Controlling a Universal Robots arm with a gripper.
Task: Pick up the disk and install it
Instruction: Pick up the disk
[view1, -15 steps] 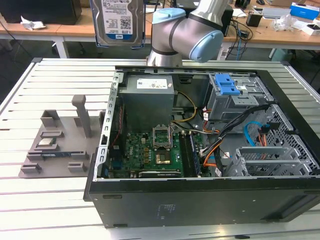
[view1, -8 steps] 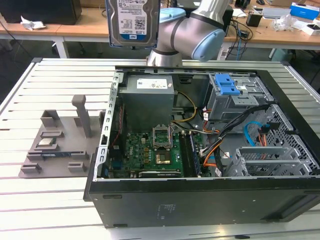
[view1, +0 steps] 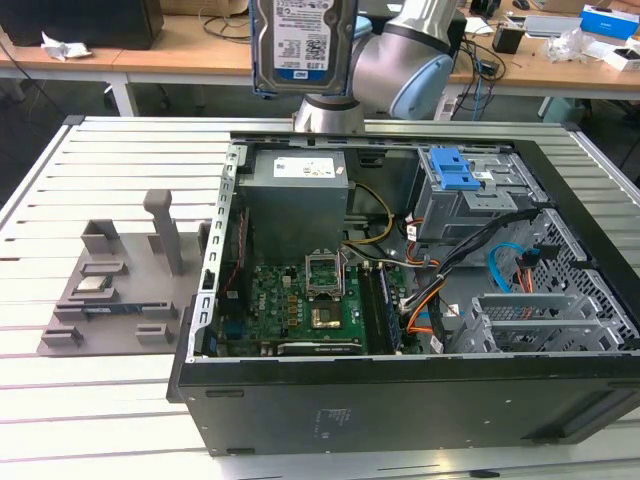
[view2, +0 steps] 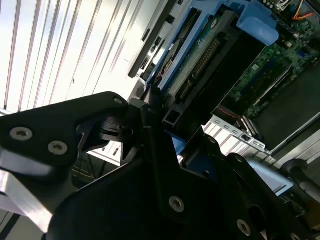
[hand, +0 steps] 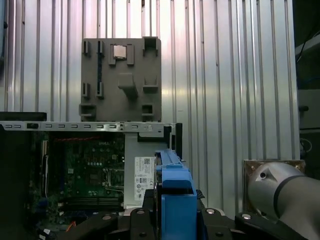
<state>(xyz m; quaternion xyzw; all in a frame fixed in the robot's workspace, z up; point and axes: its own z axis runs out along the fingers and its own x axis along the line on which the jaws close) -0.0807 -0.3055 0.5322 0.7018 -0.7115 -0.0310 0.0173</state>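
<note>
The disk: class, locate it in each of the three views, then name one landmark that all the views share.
Exterior view: the disk hangs above the open computer case, with its label facing the camera.
Second wrist view: the disk is seen close up, its connector edge and blue frame in front of the case.
First wrist view: the disk is edge-on, its blue frame nearest the camera.
Shared landmark: the green motherboard.
</note>
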